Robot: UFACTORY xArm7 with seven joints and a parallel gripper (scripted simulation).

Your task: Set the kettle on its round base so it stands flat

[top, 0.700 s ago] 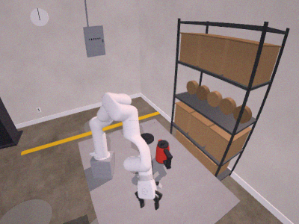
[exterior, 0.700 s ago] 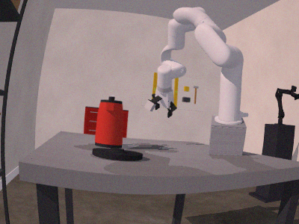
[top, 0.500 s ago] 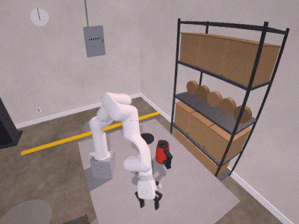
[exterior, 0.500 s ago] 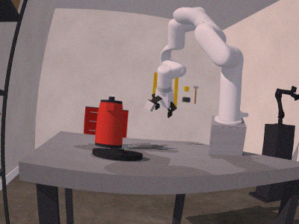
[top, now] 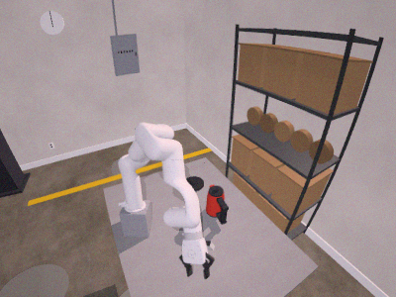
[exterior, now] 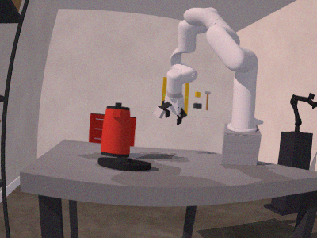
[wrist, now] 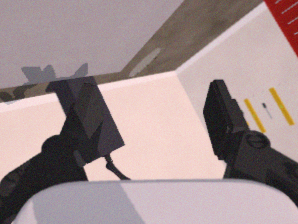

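Note:
The red kettle [top: 214, 200] with a black handle [top: 223, 210] stands upright on the grey table, near its right side. The black round base [top: 194, 183] lies flat on the table a little behind the kettle, apart from it. In the exterior view the base [exterior: 124, 163] lies in front of the kettle [exterior: 116, 131]. My gripper [top: 197, 269] is open and empty, well above the table and away from the kettle, toward the front edge. It also shows in the exterior view [exterior: 171, 114]. The wrist view shows the two open fingers against the table, walls, floor and part of a red cabinet.
The arm's grey pedestal [top: 134, 220] stands on the table's left side. A tall black shelf rack [top: 297, 134] with brown boxes stands to the right of the table. A red cabinet [exterior: 95, 128] stands behind the kettle in the exterior view.

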